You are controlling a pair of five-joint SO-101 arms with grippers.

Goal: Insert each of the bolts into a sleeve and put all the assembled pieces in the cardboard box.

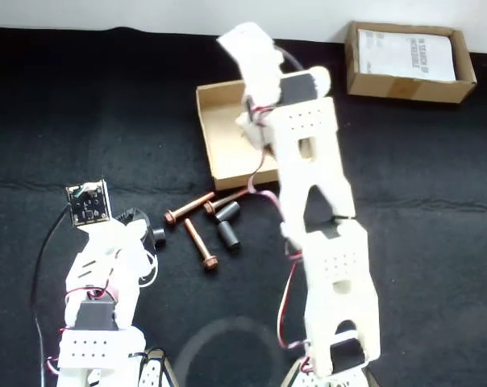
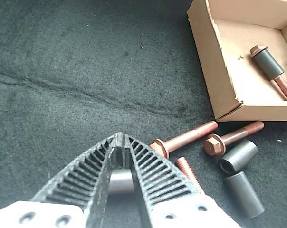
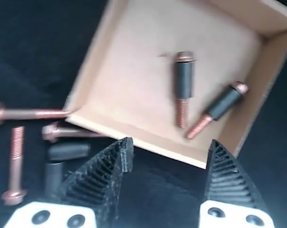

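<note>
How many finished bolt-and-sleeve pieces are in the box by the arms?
2. Both lie flat on the floor of the box: the first piece near the middle, the second piece beside it, nearer a side wall. Part of the box is out of frame, so another could be hidden.

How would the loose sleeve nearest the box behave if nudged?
The sleeve is a plain round tube on its side, so a sideways push would probably roll it. The fuzzy cloth may slow that. It looks rigid, so gripping likely won't deform it.
</note>
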